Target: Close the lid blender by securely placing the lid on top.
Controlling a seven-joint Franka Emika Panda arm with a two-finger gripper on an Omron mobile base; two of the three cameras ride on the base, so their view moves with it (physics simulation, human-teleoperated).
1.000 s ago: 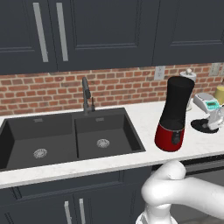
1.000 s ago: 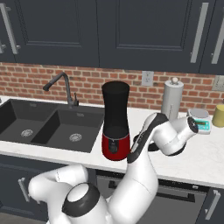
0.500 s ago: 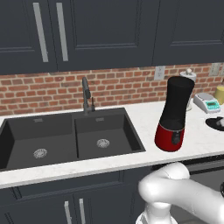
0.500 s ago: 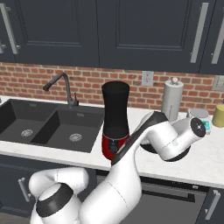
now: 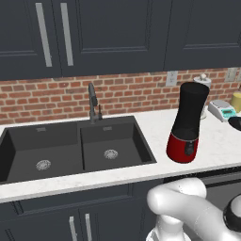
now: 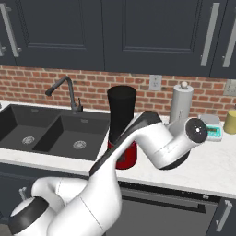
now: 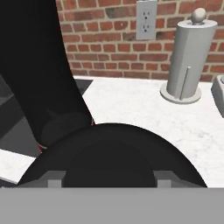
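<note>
The gripper (image 7: pixel 112 181) was clamped on the lid (image 7: pixel 111 153), a round black disc that lay across the bottom of the hand view with a finger tip at each side of it. Just beyond the lid to the left rose the blender (image 5: pixel 187 123), its black jar open at the top, standing on the counter (image 5: pixel 155 136) between the sink (image 5: pixel 75 150) and the right end. Behind it by the brick wall stood a paper towel holder (image 7: pixel 189 57), with a white scale (image 5: pixel 221 109) beside it.
</note>
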